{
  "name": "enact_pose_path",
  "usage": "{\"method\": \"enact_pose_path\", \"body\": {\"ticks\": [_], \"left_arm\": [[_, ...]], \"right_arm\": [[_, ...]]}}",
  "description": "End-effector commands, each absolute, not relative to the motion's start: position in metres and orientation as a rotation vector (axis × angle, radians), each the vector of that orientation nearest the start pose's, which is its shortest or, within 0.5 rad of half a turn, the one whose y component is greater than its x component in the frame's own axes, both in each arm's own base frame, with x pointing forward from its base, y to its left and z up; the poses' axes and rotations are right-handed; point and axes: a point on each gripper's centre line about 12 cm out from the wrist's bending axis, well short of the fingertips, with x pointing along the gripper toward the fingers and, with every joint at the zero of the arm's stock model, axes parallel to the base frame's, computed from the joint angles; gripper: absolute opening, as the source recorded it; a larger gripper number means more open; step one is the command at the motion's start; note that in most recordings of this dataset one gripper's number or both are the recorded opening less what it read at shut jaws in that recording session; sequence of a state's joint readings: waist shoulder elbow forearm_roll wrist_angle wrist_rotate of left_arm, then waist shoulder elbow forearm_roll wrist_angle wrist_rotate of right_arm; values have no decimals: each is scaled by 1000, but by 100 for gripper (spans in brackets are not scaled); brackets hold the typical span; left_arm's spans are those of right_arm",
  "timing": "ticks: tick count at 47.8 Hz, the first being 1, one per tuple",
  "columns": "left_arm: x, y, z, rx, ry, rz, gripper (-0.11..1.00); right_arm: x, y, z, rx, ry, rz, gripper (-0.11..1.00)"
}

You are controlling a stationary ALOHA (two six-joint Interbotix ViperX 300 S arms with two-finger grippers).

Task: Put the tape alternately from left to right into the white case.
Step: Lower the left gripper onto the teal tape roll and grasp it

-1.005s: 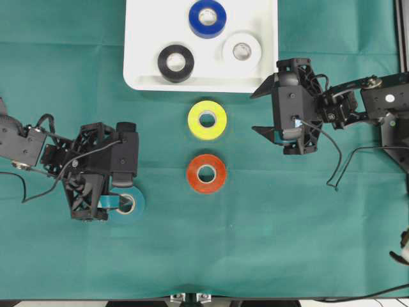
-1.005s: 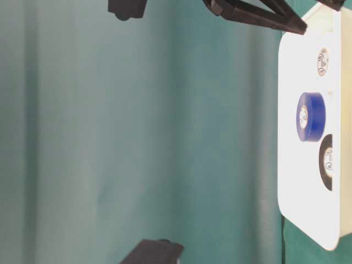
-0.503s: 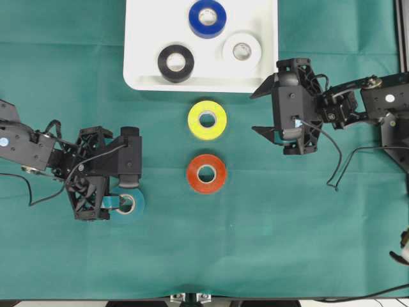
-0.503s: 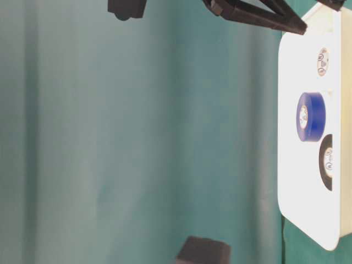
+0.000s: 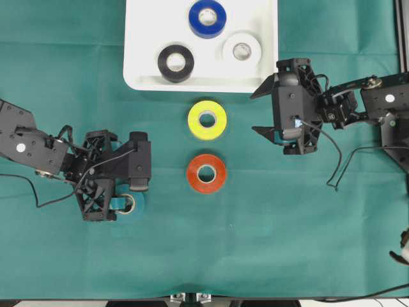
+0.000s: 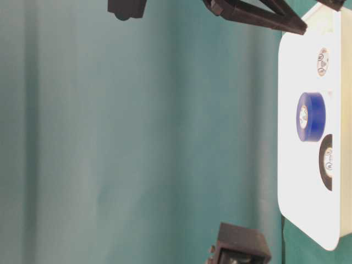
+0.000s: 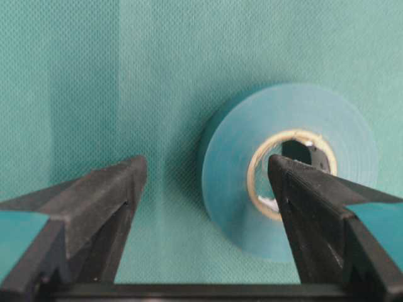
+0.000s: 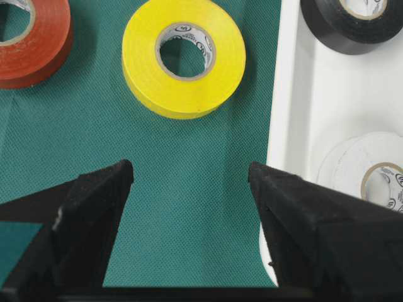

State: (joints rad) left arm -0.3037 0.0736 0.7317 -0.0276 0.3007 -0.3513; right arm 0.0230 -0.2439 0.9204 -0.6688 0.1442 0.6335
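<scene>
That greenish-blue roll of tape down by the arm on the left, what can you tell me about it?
The teal tape roll is a smooth, glossy plastic ring wound on a pale cardboard core, lying flat on the green cloth, off to the left of the red and yellow rolls and outside the white case. The left gripper is over it: one black finger dips into the core hole, the other stands outside the roll on the cloth. The jaws stand apart, not pinching the wall. From above, the arm hides part of the roll.

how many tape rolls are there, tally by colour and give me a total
blue tape: 1
white tape: 1
black tape: 1
yellow tape: 1
red tape: 1
teal tape: 1
total: 6, with 3 in the white case and 3 on the green cloth
</scene>
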Motion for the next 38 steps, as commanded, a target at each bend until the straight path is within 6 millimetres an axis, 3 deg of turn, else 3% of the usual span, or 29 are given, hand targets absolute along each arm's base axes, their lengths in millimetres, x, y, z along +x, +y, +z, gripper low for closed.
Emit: {"method": "enact_pose_path", "body": {"ticks": [1,13,25,38], "left_arm": [[327,-106,104,-173,1117,-77,34],[327,-106,104,-171,1118,-78,31],[327,-106,104,-168,1118,-80,-3],[328,-106,107,-171,1108,-82,-3]], "right_arm": [[306,-2,171,-67,756,-45,81],[306,-2,170,-67,756,-46,81],[307,0,170,-63,740,-28,81],[308,0,171,-63,739,-29,81]]}}
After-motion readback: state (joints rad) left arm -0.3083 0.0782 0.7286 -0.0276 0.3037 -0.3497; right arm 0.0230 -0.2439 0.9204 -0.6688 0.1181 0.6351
